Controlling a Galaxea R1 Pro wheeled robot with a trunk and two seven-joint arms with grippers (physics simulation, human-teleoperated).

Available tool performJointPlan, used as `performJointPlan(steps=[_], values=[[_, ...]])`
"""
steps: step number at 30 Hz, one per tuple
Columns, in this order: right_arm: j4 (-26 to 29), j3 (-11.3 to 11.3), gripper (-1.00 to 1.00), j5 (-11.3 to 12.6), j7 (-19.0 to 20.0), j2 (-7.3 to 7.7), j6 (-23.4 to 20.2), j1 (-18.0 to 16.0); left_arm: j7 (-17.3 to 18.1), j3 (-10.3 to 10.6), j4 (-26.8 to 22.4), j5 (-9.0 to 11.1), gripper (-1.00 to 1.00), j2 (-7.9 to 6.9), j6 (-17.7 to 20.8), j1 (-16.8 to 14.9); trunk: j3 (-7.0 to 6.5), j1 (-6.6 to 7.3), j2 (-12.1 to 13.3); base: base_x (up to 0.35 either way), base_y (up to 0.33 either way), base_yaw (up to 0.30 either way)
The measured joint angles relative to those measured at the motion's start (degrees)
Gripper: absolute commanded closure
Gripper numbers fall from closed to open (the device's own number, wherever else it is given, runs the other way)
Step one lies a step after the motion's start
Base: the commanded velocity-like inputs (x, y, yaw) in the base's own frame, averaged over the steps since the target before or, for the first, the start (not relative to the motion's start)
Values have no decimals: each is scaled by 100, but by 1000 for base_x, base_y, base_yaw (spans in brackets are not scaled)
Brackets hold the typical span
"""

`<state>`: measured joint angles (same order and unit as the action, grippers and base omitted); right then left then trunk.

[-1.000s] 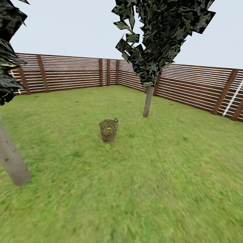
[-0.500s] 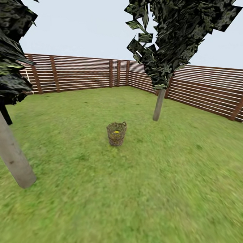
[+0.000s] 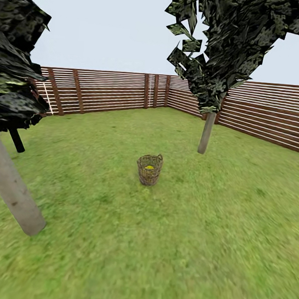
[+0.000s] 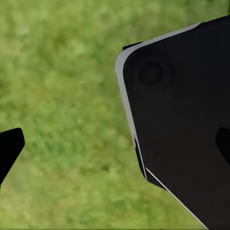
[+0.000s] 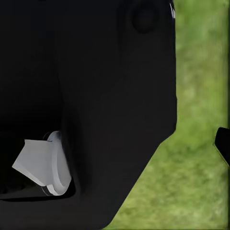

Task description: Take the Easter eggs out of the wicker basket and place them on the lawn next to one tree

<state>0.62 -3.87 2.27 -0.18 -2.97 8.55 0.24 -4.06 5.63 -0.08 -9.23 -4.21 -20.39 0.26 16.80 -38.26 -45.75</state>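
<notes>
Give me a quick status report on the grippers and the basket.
Gripper states: cannot tell. Woven light-brown wicker basket upright on green grass lawn, something yellow inside. Open grass ahead; pale grey tree trunk near left.

The wicker basket (image 3: 149, 169) is rough, open-woven light-brown cane with a braided rim, matt all over, and something smooth and bright yellow (image 3: 149, 167) lies inside it. The lawn (image 3: 161, 239) is mottled, matt green grass, the fence (image 3: 104, 92) is brown wooden slats on darker posts, and the tree (image 3: 206, 133) beyond the basket has a smooth pale grey trunk under dark, pale-speckled flat leaves. In the wrist views, smooth matt black casing with a thin pale edge (image 4: 187, 129) stands over blurred grass beside the dark hand parts.
</notes>
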Motion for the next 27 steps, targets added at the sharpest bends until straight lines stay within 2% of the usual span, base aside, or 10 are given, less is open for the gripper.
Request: performJointPlan(steps=[15,27], values=[[2,0,-100,-3,0,0,1,0,-6,0,0,1,-100,0,0,0,0,0,0,311,-161,20],[-3,0,-100,-4,0,0,-2,0,-8,0,0,2,-100,0,-2,1,0,0,0,301,-180,248]])
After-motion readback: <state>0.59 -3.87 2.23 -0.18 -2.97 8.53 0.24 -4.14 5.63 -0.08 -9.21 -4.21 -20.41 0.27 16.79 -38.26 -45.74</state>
